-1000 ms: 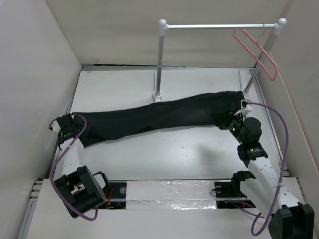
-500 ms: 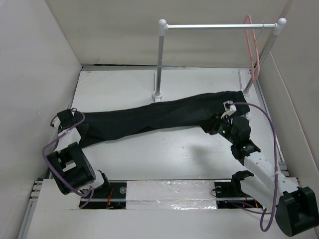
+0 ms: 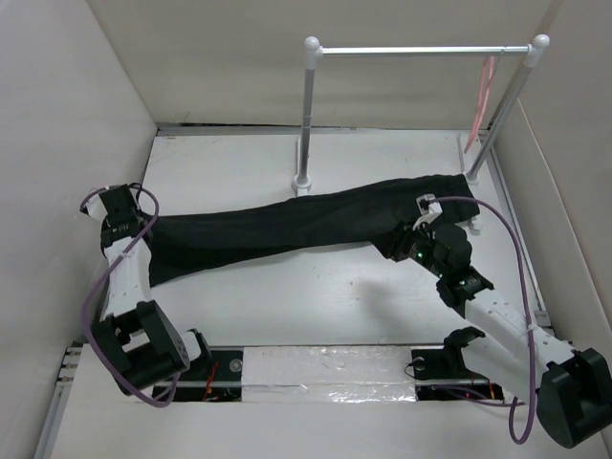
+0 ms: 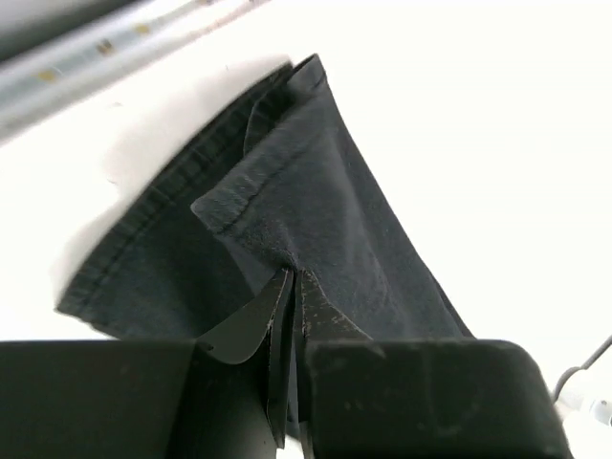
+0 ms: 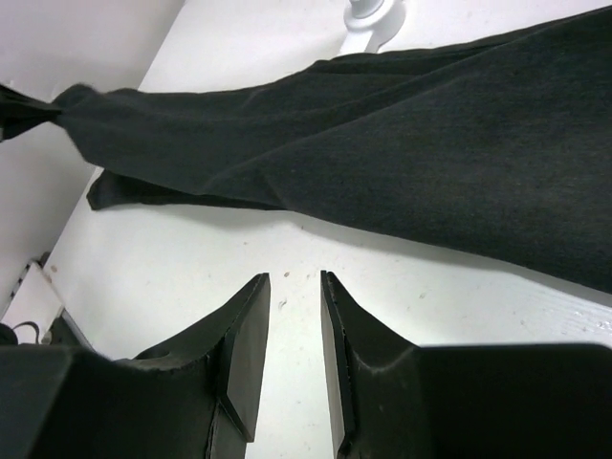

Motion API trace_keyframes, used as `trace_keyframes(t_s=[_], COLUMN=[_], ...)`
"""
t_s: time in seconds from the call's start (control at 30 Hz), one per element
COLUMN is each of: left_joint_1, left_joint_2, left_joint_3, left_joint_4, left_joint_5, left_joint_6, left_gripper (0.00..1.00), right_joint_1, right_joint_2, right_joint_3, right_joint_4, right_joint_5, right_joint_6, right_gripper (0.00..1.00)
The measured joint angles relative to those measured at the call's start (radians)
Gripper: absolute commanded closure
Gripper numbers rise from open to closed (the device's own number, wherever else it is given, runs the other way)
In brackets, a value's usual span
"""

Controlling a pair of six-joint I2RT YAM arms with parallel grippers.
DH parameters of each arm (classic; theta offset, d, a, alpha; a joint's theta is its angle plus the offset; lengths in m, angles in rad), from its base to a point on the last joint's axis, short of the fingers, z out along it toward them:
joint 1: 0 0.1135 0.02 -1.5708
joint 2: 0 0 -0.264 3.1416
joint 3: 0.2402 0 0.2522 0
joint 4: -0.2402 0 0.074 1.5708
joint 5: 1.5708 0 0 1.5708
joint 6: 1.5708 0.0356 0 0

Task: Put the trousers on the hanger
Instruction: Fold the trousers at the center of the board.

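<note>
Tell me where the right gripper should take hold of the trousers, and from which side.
Take the waist end of the trousers, coming down from the near side. The left gripper pinches a leg hem, the cloth is stretched out with that hem lifted, and the open right gripper hovers near that waist end.

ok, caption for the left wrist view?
Left end effector pinching a fold of the black trousers near the leg hem, over the white table.

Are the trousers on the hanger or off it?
Off. The trousers lie on the table; the hanger hangs bare on the rail.
</note>
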Motion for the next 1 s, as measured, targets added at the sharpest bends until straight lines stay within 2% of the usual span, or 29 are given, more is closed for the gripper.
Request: trace_keyframes(t_s=[0.07, 0.1, 0.17, 0.2, 0.23, 0.3, 0.33, 0.37, 0.47, 0.57, 0.6, 0.7, 0.73, 0.87, 1.0], left_joint_1=[0.000, 0.000, 0.000, 0.000, 0.006, 0.020, 0.029, 0.035, 0.044, 0.010, -0.049, -0.288, -0.387, -0.740, -0.958], left_joint_2=[-0.037, -0.055, -0.084, -0.093, -0.099, -0.102, -0.103, -0.105, -0.116, -0.141, -0.161, -0.177, -0.166, -0.034, 0.189], left_joint_3=[0.025, 0.034, 0.040, 0.040, 0.040, 0.027, 0.015, 0.002, -0.024, -0.024, -0.024, -0.016, -0.010, 0.072, 0.197], left_joint_4=[-0.041, -0.060, -0.084, -0.096, -0.107, -0.111, -0.111, -0.114, -0.137, -0.132, -0.124, -0.075, -0.053, 0.018, 0.095], left_joint_5=[-0.017, -0.027, -0.057, -0.071, -0.082, -0.087, -0.089, -0.090, -0.089, -0.079, -0.090, -0.108, -0.126, -0.209, -0.280], left_joint_6=[0.024, 0.034, 0.057, 0.063, 0.070, 0.072, 0.072, 0.072, 0.071, 0.061, 0.048, -0.001, -0.019, -0.080, -0.101], left_gripper=[1.00, 0.85, 0.68, 0.50, 0.41, 0.31, 0.31, 0.31, 0.37, 0.48, 0.56, 0.62, 0.63, 0.62, 0.58], right_joint_1=[-0.002, -0.001, -0.004, -0.007, -0.011, -0.028, -0.036, -0.055, -0.104, -0.155, -0.172, -0.238, -0.259, -0.379, -0.491], right_joint_2=[0.000, 0.000, 0.000, 0.000, 0.000, 0.000, 0.000, -0.001, 0.002, 0.024, 0.034, 0.059, 0.064, 0.078, 0.154], right_joint_3=[0.000, 0.000, 0.000, 0.000, 0.002, 0.006, 0.007, 0.008, 0.008, 0.008, 0.007, 0.004, -0.002, -0.034, -0.043], right_joint_4=[0.000, -0.001, -0.003, -0.006, -0.011, -0.022, -0.026, -0.031, -0.043, -0.047, -0.048, -0.049, -0.048, -0.044, -0.019], right_joint_5=[0.011, 0.016, 0.023, 0.024, 0.026, 0.031, 0.033, 0.039, 0.051, 0.069, 0.074, 0.097, 0.107, 0.142, 0.163], right_joint_6=[-0.001, -0.001, -0.003, -0.004, -0.005, -0.010, -0.014, -0.011, -0.015, -0.006, 0.000, 0.028, 0.037, 0.091, 0.138], right_gripper=[0.62, 0.60, 0.56, 0.52, 0.42, 0.33, 0.24, 0.21, 0.18, 0.18, 0.17, 0.06, 0.00, 0.00, 0.00])
